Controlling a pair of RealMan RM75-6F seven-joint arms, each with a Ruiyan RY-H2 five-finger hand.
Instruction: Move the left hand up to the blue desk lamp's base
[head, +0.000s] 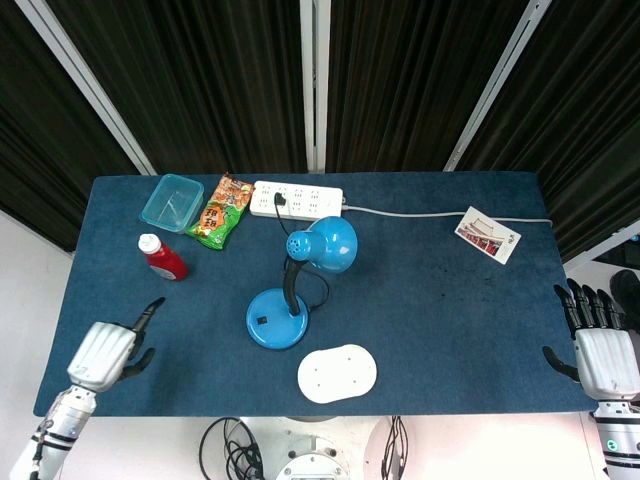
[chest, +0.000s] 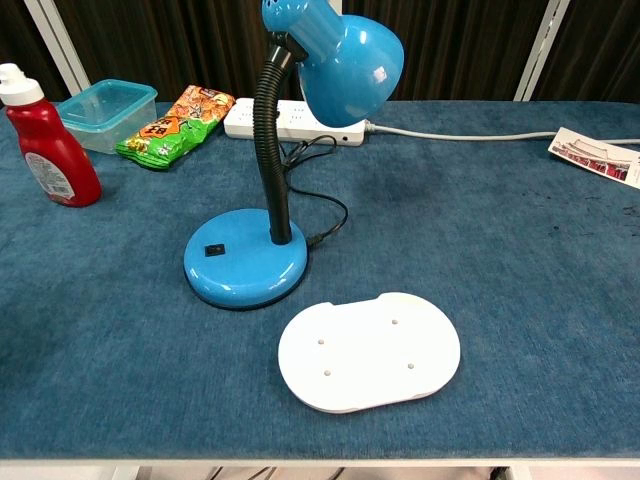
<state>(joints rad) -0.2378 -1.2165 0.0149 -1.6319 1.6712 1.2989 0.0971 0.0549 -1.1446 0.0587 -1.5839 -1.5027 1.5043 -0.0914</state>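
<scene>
The robot's left hand (head: 102, 353) hovers over the near-left corner of the blue-covered table (head: 450, 300), holding nothing, one finger extended toward the far right and the rest loosely bent, well apart from the blue desk lamp's base (head: 276, 320). The base sits near the table's middle, its black neck curving up to the blue shade (chest: 340, 55), with a white oval plate (chest: 368, 350) just beside it on the near right. The right hand (head: 602, 352) rests off the table's near-right edge, fingers straight and spread, empty. A red bottle (head: 162, 257), a clear blue container (head: 172, 202), a snack packet (head: 221, 211) and a white power strip (head: 297, 200) line the far left; a card (head: 487, 234) lies far right
</scene>
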